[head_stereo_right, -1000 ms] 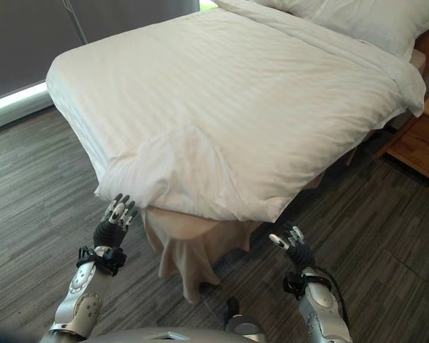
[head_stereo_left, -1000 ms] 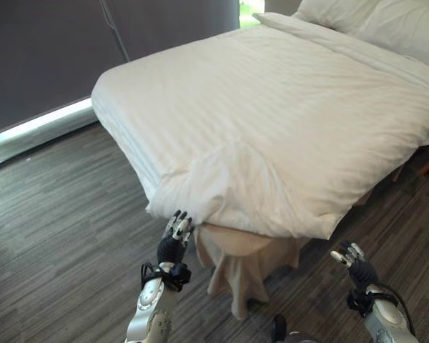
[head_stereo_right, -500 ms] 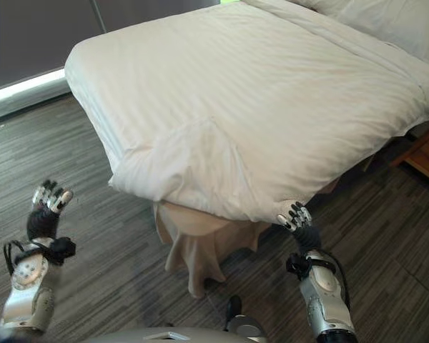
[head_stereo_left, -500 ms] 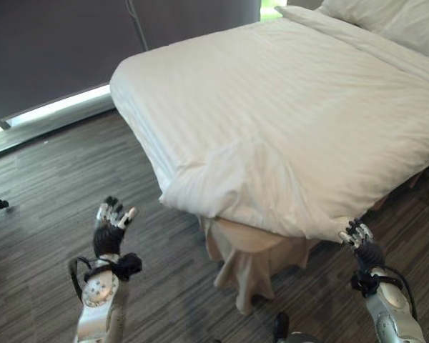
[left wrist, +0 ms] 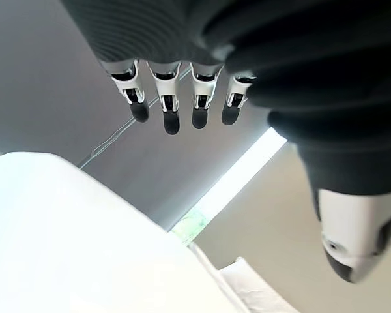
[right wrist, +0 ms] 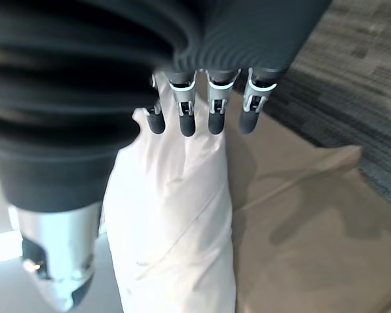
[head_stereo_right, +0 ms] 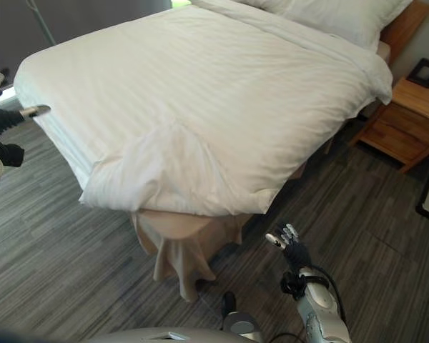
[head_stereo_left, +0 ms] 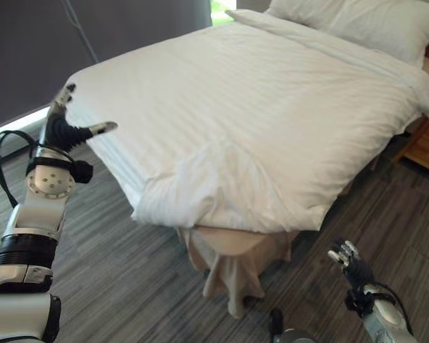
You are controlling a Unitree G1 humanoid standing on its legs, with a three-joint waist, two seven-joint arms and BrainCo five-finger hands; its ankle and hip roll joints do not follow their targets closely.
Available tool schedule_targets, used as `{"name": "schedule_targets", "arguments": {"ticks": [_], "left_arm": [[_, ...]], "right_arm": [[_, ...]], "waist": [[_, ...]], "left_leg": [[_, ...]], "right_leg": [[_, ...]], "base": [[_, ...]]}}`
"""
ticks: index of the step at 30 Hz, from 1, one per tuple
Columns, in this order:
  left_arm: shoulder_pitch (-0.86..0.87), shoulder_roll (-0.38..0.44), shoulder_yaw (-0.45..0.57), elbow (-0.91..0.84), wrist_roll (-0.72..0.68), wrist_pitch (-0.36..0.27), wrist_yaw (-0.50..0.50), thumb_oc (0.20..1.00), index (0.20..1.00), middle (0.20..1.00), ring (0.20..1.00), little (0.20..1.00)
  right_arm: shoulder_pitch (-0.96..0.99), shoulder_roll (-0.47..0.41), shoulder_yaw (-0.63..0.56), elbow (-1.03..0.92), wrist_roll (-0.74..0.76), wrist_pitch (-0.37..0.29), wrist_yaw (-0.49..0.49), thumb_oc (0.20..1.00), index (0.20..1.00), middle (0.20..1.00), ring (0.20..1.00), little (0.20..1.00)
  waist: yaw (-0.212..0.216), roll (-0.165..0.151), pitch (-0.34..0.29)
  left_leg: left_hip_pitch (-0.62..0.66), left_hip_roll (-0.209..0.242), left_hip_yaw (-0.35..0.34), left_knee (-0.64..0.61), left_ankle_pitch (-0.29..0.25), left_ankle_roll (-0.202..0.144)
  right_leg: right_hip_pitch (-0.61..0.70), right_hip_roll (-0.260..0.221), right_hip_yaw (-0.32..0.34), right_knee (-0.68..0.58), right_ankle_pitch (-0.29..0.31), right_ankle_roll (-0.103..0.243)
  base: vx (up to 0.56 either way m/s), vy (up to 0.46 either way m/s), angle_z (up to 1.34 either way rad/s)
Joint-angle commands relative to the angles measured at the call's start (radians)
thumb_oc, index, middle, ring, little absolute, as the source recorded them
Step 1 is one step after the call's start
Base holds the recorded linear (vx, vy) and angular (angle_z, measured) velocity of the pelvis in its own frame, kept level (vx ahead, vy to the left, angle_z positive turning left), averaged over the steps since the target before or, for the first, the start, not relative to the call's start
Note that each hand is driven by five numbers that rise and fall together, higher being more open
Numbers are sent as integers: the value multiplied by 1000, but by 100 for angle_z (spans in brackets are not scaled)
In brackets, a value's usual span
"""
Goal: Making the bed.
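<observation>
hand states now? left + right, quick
Left hand: open, raised beside the duvet, holding nothing.
Right hand: open, low near the bed corner, holding nothing.

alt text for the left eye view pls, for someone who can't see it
A bed with a white duvet, its near corner folded back over a beige bed skirt, fills the view. The left robot hand is raised, open, beside the bed's far-left edge; the right robot hand hovers low over grey floor.
</observation>
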State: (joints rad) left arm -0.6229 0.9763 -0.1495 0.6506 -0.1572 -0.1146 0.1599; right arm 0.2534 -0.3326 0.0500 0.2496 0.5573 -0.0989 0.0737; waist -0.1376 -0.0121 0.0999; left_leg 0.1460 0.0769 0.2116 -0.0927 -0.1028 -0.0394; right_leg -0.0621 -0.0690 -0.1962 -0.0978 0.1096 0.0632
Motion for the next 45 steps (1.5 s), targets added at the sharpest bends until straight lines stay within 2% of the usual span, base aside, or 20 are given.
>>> {"name": "schedule_targets", "arguments": {"ticks": [1,4,7,12,14,24,26,28,31,32,34,35,36,39,40,43,44,45], "left_arm": [[-141,92,-36,23,-48,-22,2,1000,1000,1000,1000,1000],[-281,89,-145,112,-64,-22,-1,1000,1000,1000,1000,1000],[-315,81,-181,115,-94,-37,-11,1000,1000,1000,1000,1000],[-372,59,-228,137,-109,-41,-25,1000,1000,1000,1000,1000],[-426,20,-262,187,-102,-35,-26,1000,1000,1000,1000,1000],[-570,-55,-339,309,-52,-2,-5,1000,1000,1000,1000,1000],[-615,-66,-390,380,42,18,9,1000,1000,1000,1000,1000],[-625,-72,-400,417,78,33,10,1000,1000,1000,1000,1000],[-634,-115,-391,506,157,61,33,1000,1000,1000,1000,1000],[-634,-115,-390,506,157,61,33,1000,1000,1000,1000,1000],[-626,-142,-417,532,265,84,38,1000,1000,1000,1000,1000],[-626,-142,-417,532,266,84,38,1000,1000,1000,1000,1000],[-595,-164,-438,570,352,99,10,1000,1000,1000,1000,1000],[-562,-204,-469,614,456,124,-16,1000,1000,1000,1000,1000],[-529,-246,-477,627,510,133,-25,1000,1000,1000,1000,1000],[-470,-319,-583,606,723,119,-87,1000,1000,1000,1000,1000],[-470,-319,-583,605,723,119,-87,1000,1000,1000,1000,1000],[-420,-362,-686,575,877,94,-164,608,608,608,608,608]], "right_arm": [[-50,8,-44,-25,117,-40,-19,1000,1000,1000,1000,1000],[-54,42,-51,-2,238,-46,-24,1000,1000,1000,1000,1000],[-63,60,-24,20,301,-41,-16,1000,1000,1000,1000,1000],[-64,53,15,17,311,-19,12,1000,1000,1000,1000,1000],[-53,48,29,17,309,-11,21,1000,1000,1000,1000,1000],[-112,21,32,19,308,-20,-9,1000,1000,1000,1000,1000],[-142,20,41,15,312,-30,-26,1000,1000,1000,1000,1000],[-147,21,47,11,314,-31,-30,1000,1000,1000,1000,1000],[-155,11,69,-21,295,-39,-29,1000,1000,1000,1000,1000],[-155,11,69,-21,295,-39,-29,1000,1000,1000,1000,1000],[-165,3,79,-24,275,-48,-36,1000,1000,1000,1000,1000],[-165,3,79,-24,275,-48,-36,1000,1000,1000,1000,1000],[-173,5,77,-19,270,-55,-41,1000,1000,1000,1000,1000],[-184,4,85,-20,273,-63,-43,1000,1000,1000,1000,1000],[-194,2,94,-19,279,-72,-39,1000,1000,1000,1000,1000],[-217,-12,94,-6,279,-87,-33,1000,1000,1000,1000,1000],[-217,-12,94,-6,279,-87,-33,1000,1000,1000,1000,1000],[-248,-28,92,6,278,-92,-29,1000,1000,1000,1000,1000]], "waist": [[-24,-10,16],[-47,-22,19],[-59,-29,26],[-67,-38,29],[-80,-40,33],[-105,-46,85],[-117,-56,113],[-121,-62,119],[-137,-93,154],[-138,-93,153],[-146,-119,174],[-146,-118,173],[-153,-130,179],[-160,-142,185],[-163,-148,188],[-163,-144,184],[-163,-144,184],[-158,-136,186]], "left_leg": [[-99,17,22,5,106,-46],[-142,23,31,5,117,-49],[-153,26,42,5,115,-51],[-162,30,65,5,116,-55],[-160,33,75,5,114,-58],[-205,44,81,5,124,-61],[-240,48,78,5,131,-61],[-253,49,79,5,135,-62],[-302,60,78,5,148,-67],[-303,60,78,5,148,-67],[-340,70,75,5,157,-70],[-340,70,75,5,157,-70],[-349,75,80,5,158,-72],[-352,82,88,5,157,-75],[-351,81,89,5,155,-75],[-339,80,91,5,143,-73],[-338,80,91,5,143,-73],[-329,79,93,5,131,-71]], "right_leg": [[11,-98,1,23,11,143],[-37,-88,37,11,22,144],[-66,-80,64,11,29,145],[-92,-76,86,11,35,143],[-99,-73,90,11,32,143],[-158,-62,103,11,45,142],[-196,-55,111,11,54,141],[-208,-54,112,11,58,140],[-258,-44,117,11,71,138],[-258,-44,116,11,71,138],[-295,-36,115,11,80,139],[-296,-36,115,11,80,139],[-310,-31,116,11,83,139],[-318,-27,119,11,84,140],[-319,-24,120,11,82,138],[-313,-24,121,11,76,137],[-312,-24,122,11,76,137],[-306,-24,124,11,71,138]], "base": [[-40,-3,-40],[10,12,-22],[24,10,-17],[33,10,-28],[49,-3,-7],[-16,-3,-9],[-62,-5,-1],[-37,-16,-3],[-52,-42,-4],[-35,-42,-8],[-38,-56,-3],[-22,-50,1],[0,0,0],[1,-5,1],[0,0,0],[10,3,0],[26,41,-2],[17,32,-1]]}}
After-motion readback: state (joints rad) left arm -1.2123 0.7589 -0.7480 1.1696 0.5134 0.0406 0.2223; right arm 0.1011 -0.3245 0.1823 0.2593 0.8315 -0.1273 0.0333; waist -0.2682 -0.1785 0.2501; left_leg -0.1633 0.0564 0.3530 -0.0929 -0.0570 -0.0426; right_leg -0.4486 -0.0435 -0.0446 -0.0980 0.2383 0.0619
